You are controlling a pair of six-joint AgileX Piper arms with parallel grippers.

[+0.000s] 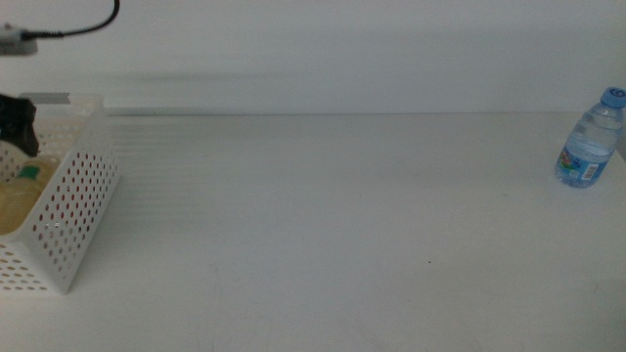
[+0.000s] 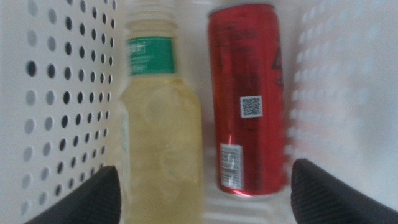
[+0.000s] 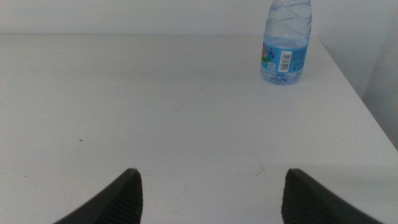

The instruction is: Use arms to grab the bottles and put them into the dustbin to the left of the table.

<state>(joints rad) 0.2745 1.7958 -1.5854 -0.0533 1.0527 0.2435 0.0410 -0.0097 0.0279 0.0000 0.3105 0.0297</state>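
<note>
The white perforated dustbin (image 1: 70, 220) stands at the table's left end. In it the pale yellow bottle (image 2: 161, 143) with a green neck band and the slim red can (image 2: 252, 99) lie side by side. My left gripper (image 1: 18, 122) hangs over the bin; in the left wrist view (image 2: 202, 199) it is open and empty above both of them. The small blue-capped water bottle (image 1: 590, 142) stands upright at the table's far right. My right gripper (image 3: 211, 186) is open and empty, low over the table, well short of the water bottle (image 3: 286, 46). The right arm is out of the middle view.
The white table (image 1: 323, 225) has faint ridged lines near its back edge. The bin's holed walls (image 2: 56, 93) close in on both sides of the left gripper. The water bottle stands close to the table's right edge (image 3: 360, 99).
</note>
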